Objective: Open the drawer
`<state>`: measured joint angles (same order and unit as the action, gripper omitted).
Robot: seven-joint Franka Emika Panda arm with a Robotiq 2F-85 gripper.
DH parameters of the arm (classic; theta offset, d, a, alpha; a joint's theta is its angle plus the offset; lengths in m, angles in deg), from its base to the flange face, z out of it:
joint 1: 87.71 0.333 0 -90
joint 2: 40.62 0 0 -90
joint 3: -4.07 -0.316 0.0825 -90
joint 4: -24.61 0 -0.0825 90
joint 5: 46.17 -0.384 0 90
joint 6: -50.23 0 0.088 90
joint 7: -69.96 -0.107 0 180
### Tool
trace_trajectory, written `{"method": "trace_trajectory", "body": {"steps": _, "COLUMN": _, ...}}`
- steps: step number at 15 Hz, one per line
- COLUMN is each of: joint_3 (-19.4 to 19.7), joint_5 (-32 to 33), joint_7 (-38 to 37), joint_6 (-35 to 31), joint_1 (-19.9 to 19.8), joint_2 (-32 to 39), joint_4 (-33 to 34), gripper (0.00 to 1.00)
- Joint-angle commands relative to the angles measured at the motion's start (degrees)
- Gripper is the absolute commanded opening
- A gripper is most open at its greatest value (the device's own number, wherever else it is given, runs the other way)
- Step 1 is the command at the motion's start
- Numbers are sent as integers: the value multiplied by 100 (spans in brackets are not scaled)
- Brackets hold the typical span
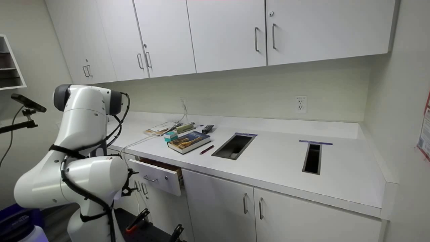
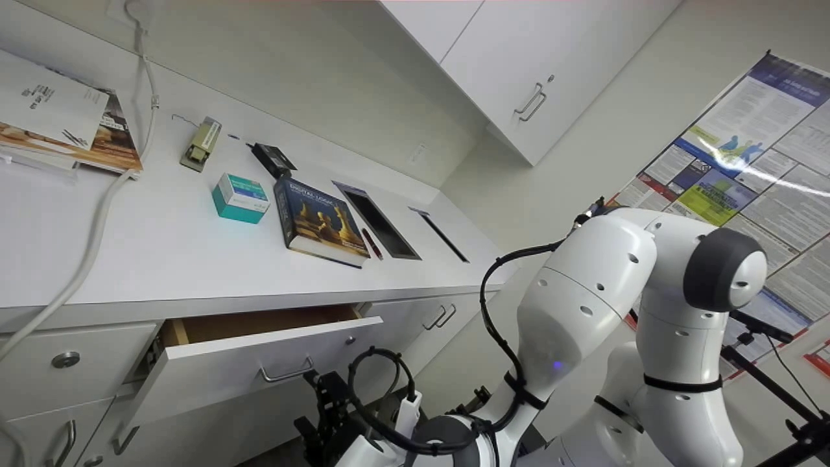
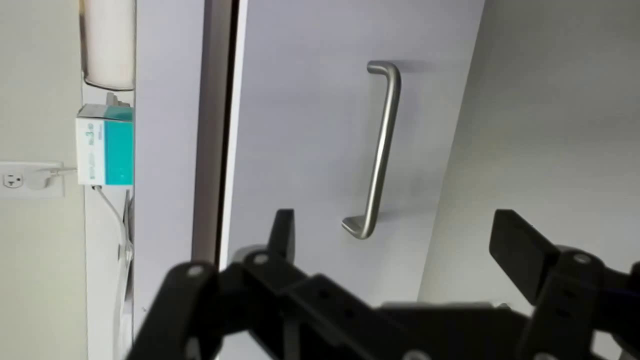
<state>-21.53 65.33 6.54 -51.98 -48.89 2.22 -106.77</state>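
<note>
White cabinets (image 1: 228,33) are hanging above a white countertop (image 1: 272,168). Beneath it, toward eight o'clock in an exterior view, the drawer (image 2: 220,376) is standing partly open, showing a flat white front and tan wooden interior, its floor hidden. The gripper (image 3: 398,240) is hovering near it, fingers wide apart. In both exterior views, a book (image 2: 324,224) is lying on the countertop, a teal-and-white carton (image 2: 240,198) at its ten o'clock.

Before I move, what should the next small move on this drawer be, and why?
Probably ease the open gripper forward until the metal bar handle sits between the jaws. The drawer is only partly out, so it likely needs pulling further; the wrist view shows the handle in line with the jaw gap, and in an exterior view the fingertips sit short of it, gripping nothing.
</note>
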Motion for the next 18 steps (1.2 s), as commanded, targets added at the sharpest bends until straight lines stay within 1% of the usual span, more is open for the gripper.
{"method": "trace_trajectory", "body": {"steps": 1, "joint_3": -41, "joint_5": -20, "joint_7": -13, "joint_6": 182, "joint_1": -217, "joint_2": 174, "joint_4": 245, "gripper": 100}}
{"method": "trace_trajectory", "body": {"steps": 3, "joint_3": -197, "joint_5": -66, "joint_7": -49, "joint_6": 64, "joint_1": -339, "joint_2": 6, "joint_4": 172, "gripper": 100}}
{"method": "trace_trajectory", "body": {"steps": 6, "joint_3": -604, "joint_5": -226, "joint_7": 412, "joint_6": -255, "joint_1": -519, "joint_2": -522, "joint_4": -162, "gripper": 100}}
{"method": "trace_trajectory", "body": {"steps": 7, "joint_3": -796, "joint_5": -393, "joint_7": 669, "joint_6": -449, "joint_1": -623, "joint_2": -712, "joint_4": -219, "gripper": 100}}
{"method": "trace_trajectory", "body": {"steps": 8, "joint_3": -943, "joint_5": -644, "joint_7": 944, "joint_6": -527, "joint_1": -660, "joint_2": -825, "joint_4": -214, "gripper": 100}}
{"method": "trace_trajectory", "body": {"steps": 10, "joint_3": -1235, "joint_5": -1355, "joint_7": 1584, "joint_6": -576, "joint_1": -729, "joint_2": -1083, "joint_4": -119, "gripper": 100}}
{"method": "trace_trajectory", "body": {"steps": 12, "joint_3": -1395, "joint_5": -1987, "joint_7": 2219, "joint_6": -550, "joint_1": -714, "joint_2": -1161, "joint_4": 36, "gripper": 100}}
{"method": "trace_trajectory", "body": {"steps": 13, "joint_3": -1198, "joint_5": -1605, "joint_7": 1716, "joint_6": -427, "joint_1": -544, "joint_2": -943, "joint_4": 78, "gripper": 100}}
{"method": "trace_trajectory", "body": {"steps": 14, "joint_3": -1224, "joint_5": -1706, "joint_7": 1816, "joint_6": -430, "joint_1": -511, "joint_2": -1026, "joint_4": 91, "gripper": 100}}
{"method": "trace_trajectory", "body": {"steps": 17, "joint_3": -1174, "joint_5": -1693, "joint_7": 1804, "joint_6": -428, "joint_1": -489, "joint_2": -974, "joint_4": 91, "gripper": 100}}
{"method": "trace_trajectory", "body": {"steps": 18, "joint_3": -1180, "joint_5": -1692, "joint_7": 1809, "joint_6": -526, "joint_1": -570, "joint_2": -1059, "joint_4": 93, "gripper": 100}}
